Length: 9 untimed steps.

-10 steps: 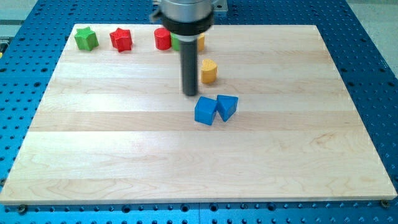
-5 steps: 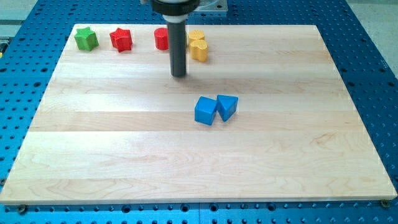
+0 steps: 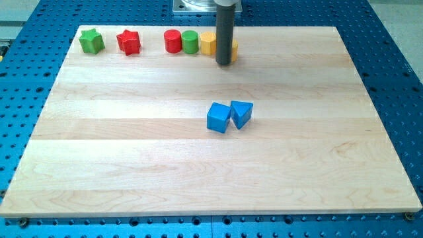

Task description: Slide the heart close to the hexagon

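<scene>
- My arm enters from the view's top, and only its lowest part shows: a pale metal collar at the very top edge, with my dark rod hanging below it.
- My rod stands upright, straight and unbent, a plain dark grey cylinder of even thickness along its whole visible length.
- My tip (image 3: 225,63) is the rod's flat lower end, set down at the level of the surface beneath it.
- My tip sits near the view's top, a little right of the middle.
- The rest of my arm, with all its joints, is out of view above the collar.
</scene>
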Each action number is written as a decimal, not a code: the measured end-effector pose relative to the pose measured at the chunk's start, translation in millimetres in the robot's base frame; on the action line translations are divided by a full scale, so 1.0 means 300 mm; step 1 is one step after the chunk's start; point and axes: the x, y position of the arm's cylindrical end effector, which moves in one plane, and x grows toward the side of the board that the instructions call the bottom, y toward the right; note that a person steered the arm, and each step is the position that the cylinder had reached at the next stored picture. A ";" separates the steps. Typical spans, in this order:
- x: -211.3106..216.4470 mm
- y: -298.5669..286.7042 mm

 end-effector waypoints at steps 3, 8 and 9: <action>-0.115 0.138; -0.015 0.044; -0.033 0.032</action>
